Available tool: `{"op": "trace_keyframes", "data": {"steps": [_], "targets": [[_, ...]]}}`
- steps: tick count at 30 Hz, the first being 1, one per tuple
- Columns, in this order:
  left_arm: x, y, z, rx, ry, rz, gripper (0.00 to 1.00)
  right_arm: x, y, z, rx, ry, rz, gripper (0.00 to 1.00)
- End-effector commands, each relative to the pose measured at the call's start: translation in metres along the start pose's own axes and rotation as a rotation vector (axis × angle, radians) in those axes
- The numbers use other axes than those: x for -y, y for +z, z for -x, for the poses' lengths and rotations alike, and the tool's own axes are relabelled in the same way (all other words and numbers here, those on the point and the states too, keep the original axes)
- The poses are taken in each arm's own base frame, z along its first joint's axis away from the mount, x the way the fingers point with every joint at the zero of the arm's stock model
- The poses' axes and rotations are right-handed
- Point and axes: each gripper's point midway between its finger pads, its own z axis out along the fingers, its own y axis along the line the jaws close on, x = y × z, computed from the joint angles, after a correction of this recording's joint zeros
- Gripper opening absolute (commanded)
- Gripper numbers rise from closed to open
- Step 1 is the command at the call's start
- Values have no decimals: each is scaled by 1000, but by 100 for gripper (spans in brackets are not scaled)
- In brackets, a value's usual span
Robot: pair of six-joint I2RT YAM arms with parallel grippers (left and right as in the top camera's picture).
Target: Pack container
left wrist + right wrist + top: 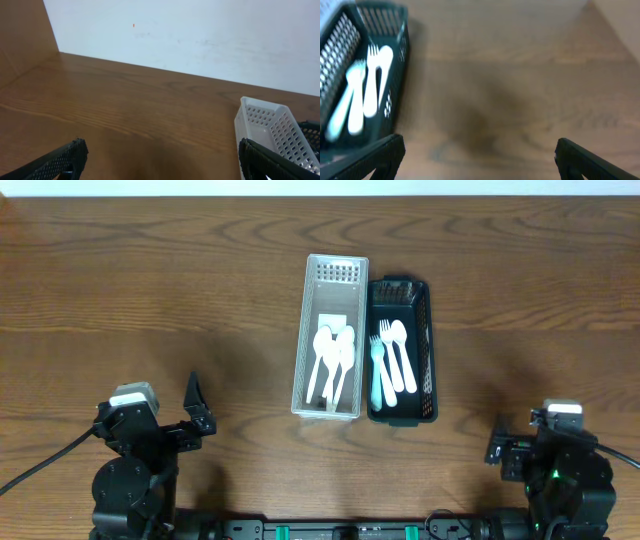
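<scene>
A white slotted container (302, 340) stands mid-table and holds several white plastic spoons (331, 360). Touching its right side is a black slotted container (430, 350) holding pale blue-white forks and spoons (390, 360). My left gripper (195, 412) is open and empty near the front left, well left of the containers. My right gripper (497, 445) is open and empty at the front right. The left wrist view shows the white container (272, 127) at its right edge. The blurred right wrist view shows the black container (400, 75) with cutlery (367, 90) at its left.
The wooden table (150, 290) stretches wide on both sides of the containers. A white wall (200, 35) stands behind the table's far edge.
</scene>
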Motion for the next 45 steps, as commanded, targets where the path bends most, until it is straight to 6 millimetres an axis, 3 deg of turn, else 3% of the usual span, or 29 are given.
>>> {"op": "trace_keyframes", "data": {"steps": [1, 24, 26, 30, 34, 40, 45], "targets": [[0, 0, 1, 3, -4, -1, 98, 1, 0, -16, -57, -1, -6, 99], [0, 0, 1, 3, -4, -1, 98, 4, -3, -20, -61, 0, -19, 99], [0, 0, 1, 3, -4, 0, 98, 6, -7, -18, -26, 7, -29, 99], [0, 0, 1, 3, -4, -1, 98, -15, -23, 3, 133, 58, 115, 99], [0, 0, 1, 3, -4, 0, 98, -21, -39, 19, 278, 84, 170, 99], [0, 0, 1, 3, -4, -1, 98, -25, -20, 53, 455, 60, 162, 99], [0, 0, 1, 3, -4, -1, 98, -30, 16, 70, 650, 70, 150, 99]]}}
